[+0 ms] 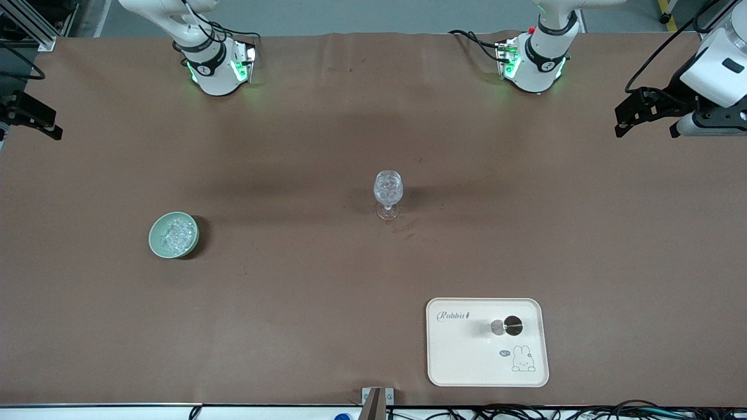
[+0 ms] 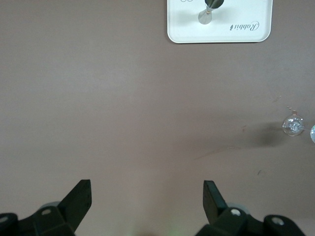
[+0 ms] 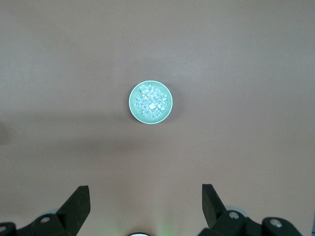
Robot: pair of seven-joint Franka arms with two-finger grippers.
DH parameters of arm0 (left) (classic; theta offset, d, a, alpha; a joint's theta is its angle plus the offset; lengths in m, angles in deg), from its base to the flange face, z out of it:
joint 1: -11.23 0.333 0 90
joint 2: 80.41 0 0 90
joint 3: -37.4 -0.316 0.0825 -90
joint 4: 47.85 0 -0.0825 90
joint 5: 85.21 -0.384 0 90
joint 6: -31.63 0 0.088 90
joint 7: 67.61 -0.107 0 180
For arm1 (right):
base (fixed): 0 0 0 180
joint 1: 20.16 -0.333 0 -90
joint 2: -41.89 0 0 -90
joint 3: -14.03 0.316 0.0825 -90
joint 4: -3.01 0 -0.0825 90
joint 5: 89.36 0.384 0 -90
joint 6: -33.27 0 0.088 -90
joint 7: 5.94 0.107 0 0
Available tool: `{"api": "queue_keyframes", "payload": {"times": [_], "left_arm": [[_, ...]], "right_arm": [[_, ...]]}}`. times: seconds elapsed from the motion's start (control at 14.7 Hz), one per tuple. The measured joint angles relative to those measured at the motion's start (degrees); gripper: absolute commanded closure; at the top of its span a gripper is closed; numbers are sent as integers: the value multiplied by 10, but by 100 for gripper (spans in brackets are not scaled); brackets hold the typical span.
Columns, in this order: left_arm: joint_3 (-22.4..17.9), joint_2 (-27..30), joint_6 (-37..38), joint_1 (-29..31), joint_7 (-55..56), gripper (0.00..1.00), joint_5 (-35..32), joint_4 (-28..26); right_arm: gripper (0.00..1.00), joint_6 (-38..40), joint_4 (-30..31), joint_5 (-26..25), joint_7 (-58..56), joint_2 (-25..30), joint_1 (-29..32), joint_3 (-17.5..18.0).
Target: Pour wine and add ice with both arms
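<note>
I am hovering my right jaws, released, over the ice bowl (image 3: 150,102) and my left jaws, released, over the worktop (image 1: 292,321) at the left arm's end, while the glass (image 1: 388,189) is showing what look like clear bits and no coloured wine.

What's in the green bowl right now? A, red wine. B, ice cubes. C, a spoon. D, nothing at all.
B: the bowl is piled with clear ice cubes, seen plainly from the right wrist view and also in the front view, with no liquid or utensil in it.
</note>
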Motion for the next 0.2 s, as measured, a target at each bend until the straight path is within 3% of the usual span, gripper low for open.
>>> {"api": "queue_keyframes", "payload": {"times": [0.2], "left_arm": [[0, -3, 1, 0, 0, 0, 0, 0]], "right_arm": [[0, -8, 3, 11, 0, 0, 4, 0]]}}
